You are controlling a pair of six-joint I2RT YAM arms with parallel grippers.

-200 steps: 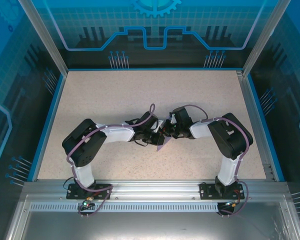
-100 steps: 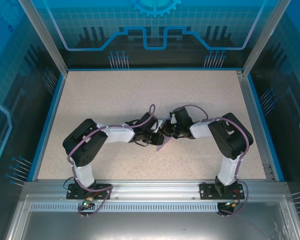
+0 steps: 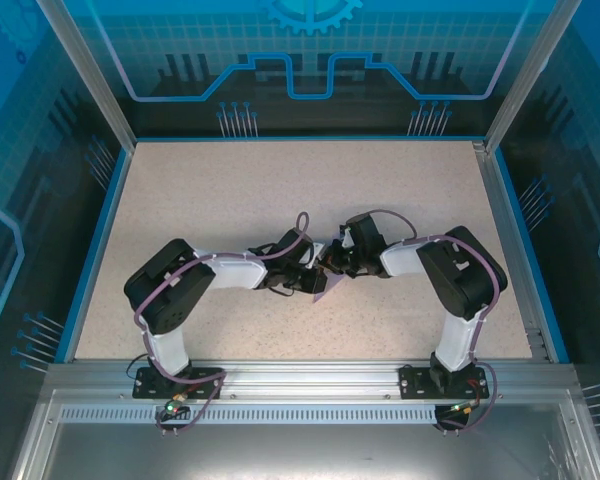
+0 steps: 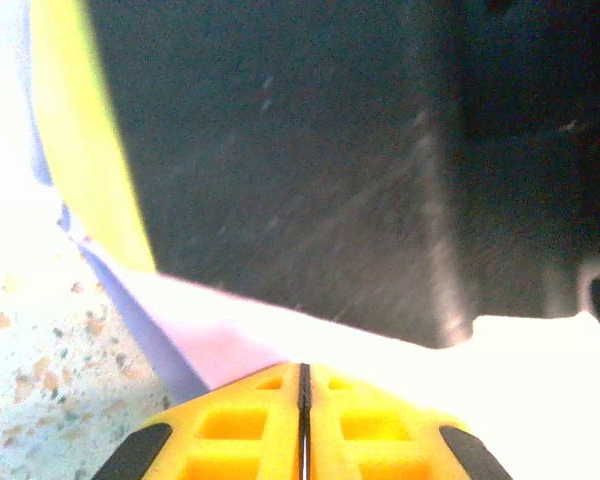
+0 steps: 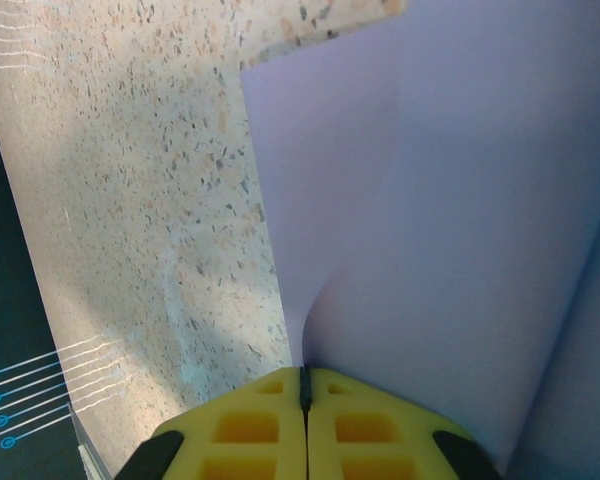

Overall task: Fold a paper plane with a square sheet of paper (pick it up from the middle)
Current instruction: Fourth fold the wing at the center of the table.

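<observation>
Two grippers meet at the middle of the table (image 3: 230, 190). The left gripper (image 4: 302, 374) and the right gripper (image 5: 303, 377) each pinch the purple paper (image 5: 430, 240), which curves between them. I judge a fold is being formed. Next, the edges must be aligned before the crease is pressed.

One sheet of paper (image 5: 430, 200); one left arm (image 3: 230, 270), one right arm (image 3: 458, 275); left fingers (image 4: 242, 430) and right fingers (image 5: 242, 430), two pairs; one surface (image 3: 230, 190).
</observation>
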